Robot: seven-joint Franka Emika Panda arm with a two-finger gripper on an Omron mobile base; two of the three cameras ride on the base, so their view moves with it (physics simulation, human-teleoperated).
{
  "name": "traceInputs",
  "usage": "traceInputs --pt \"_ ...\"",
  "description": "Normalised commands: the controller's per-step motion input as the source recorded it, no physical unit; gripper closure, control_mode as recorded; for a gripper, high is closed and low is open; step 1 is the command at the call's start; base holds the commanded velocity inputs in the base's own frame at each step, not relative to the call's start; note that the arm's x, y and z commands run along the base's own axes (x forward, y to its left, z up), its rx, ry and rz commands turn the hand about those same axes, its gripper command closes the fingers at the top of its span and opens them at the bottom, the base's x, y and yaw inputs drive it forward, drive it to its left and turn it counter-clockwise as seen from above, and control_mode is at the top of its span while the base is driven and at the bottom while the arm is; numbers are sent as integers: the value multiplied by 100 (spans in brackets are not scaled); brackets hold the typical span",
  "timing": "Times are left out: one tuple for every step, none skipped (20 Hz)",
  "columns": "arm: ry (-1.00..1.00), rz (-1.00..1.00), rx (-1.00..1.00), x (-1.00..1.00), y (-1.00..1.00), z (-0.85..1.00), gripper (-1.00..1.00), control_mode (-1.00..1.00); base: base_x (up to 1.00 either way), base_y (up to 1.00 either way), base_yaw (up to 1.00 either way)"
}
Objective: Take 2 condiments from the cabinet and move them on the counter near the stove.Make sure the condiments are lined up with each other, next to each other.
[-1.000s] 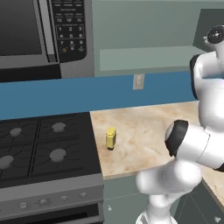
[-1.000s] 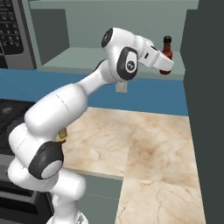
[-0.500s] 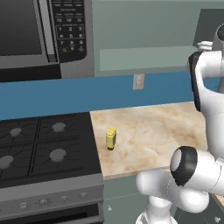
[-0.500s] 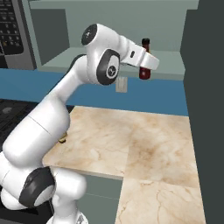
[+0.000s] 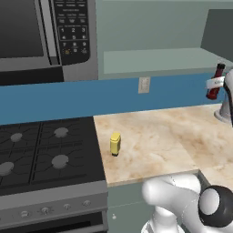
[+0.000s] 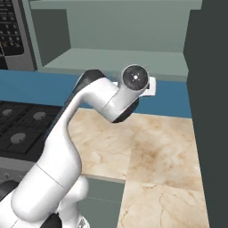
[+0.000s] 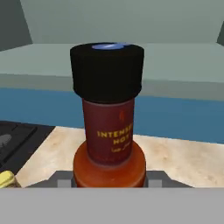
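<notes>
Hot-sauce bottle (image 7: 109, 127) label reads "INTENSE HOT"; jaws clamped on it above the table (image 5: 159, 141); yellow bottle (image 5: 115, 144) stands beside the stove (image 5: 45, 154).

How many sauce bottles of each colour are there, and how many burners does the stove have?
Yellow bottle: 1
Dark red bottle: 1
Burners on the stove: 4
Total: 6

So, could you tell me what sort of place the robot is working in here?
A rendered home kitchen, by the look of it: a black gas stove sits under a microwave, beside a marbled stone counter with a wall cabinet above. A yellow condiment bottle stands on that counter.
</notes>
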Motion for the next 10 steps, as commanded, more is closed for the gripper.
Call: traceInputs --pt "0 100 11 -16 18 -100 100 -100 0 0 0" --pt "0 100 9 -24 29 -100 100 -100 0 0 0" --pt "4 93 7 -4 49 -100 100 -100 0 0 0" --pt "6 88 3 0 64 -100 100 -100 0 0 0" --pt "5 88 1 0 65 -100 100 -100 0 0 0" --pt "5 88 4 -4 64 -100 100 -100 0 0 0" --pt "5 89 4 -9 61 -100 100 -100 0 0 0" --pt "5 88 5 -12 60 -100 100 -100 0 0 0" --pt "7 87 7 -15 61 -99 100 -100 0 0 0" --pt "8 84 7 -21 66 -90 100 -100 0 0 0"
